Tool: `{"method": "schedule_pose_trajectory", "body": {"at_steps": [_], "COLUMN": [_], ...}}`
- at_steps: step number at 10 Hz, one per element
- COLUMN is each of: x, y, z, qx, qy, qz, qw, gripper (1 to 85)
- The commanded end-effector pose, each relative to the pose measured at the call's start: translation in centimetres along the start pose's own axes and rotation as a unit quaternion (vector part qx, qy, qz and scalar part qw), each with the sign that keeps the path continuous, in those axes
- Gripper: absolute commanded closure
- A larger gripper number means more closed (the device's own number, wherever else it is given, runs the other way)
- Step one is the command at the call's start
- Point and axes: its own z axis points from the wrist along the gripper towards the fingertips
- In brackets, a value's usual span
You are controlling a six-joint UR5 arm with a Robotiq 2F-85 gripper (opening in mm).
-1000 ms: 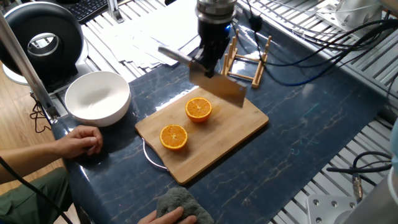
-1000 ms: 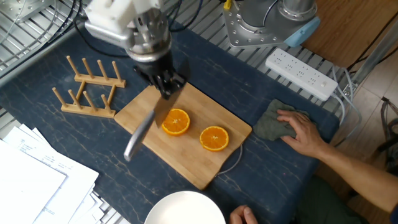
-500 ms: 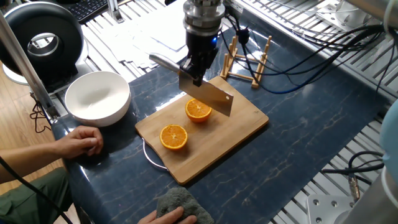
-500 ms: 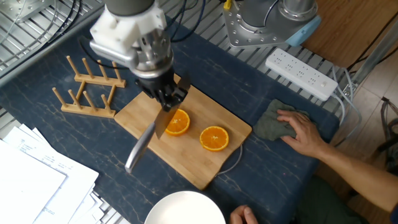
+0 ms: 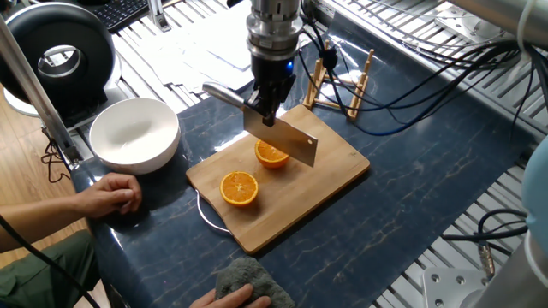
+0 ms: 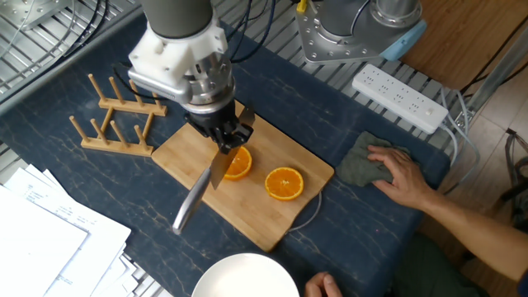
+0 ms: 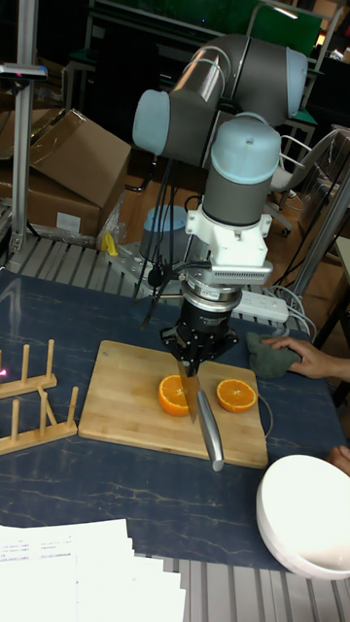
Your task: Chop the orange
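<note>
Two orange halves lie cut side up on a wooden cutting board (image 5: 334,175) (image 6: 181,153) (image 7: 117,413). My gripper (image 5: 270,107) (image 6: 224,136) (image 7: 196,362) is shut on a cleaver (image 5: 287,144) (image 6: 216,169) (image 7: 206,428). Its blade hangs over the far orange half (image 5: 272,156) (image 6: 239,163) (image 7: 173,396) and hides part of it. The near orange half (image 5: 240,188) (image 6: 285,183) (image 7: 236,395) lies uncovered beside it. Whether the blade touches the fruit I cannot tell.
A white bowl (image 5: 134,134) (image 7: 303,515) stands left of the board. A wooden rack (image 5: 341,81) (image 6: 115,124) stands behind it. A person's hands rest on the table (image 5: 110,195), one on a grey cloth (image 6: 363,165) (image 5: 248,282). Papers (image 6: 41,239) lie nearby.
My gripper with the cleaver has moved over and down toward the far orange half, so the blade now covers part of it. The halves and the hands have stayed put.
</note>
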Motion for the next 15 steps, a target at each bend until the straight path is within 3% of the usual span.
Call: {"method": "schedule_pose_trajectory", "body": {"at_steps": [1,11,15], "x": [-0.1,-0.8,-1.2], "y": [0.4,-0.6,-1.0], "z": [0.3,0.8,1.2], "qx": [-0.002,0.01,0.007], "qy": [-0.002,-0.019,-0.026], "qz": [0.001,-0.001,-0.003], "qw": [1.0,0.9998,0.9996], "gripper": [84.3,84.3,84.3]}}
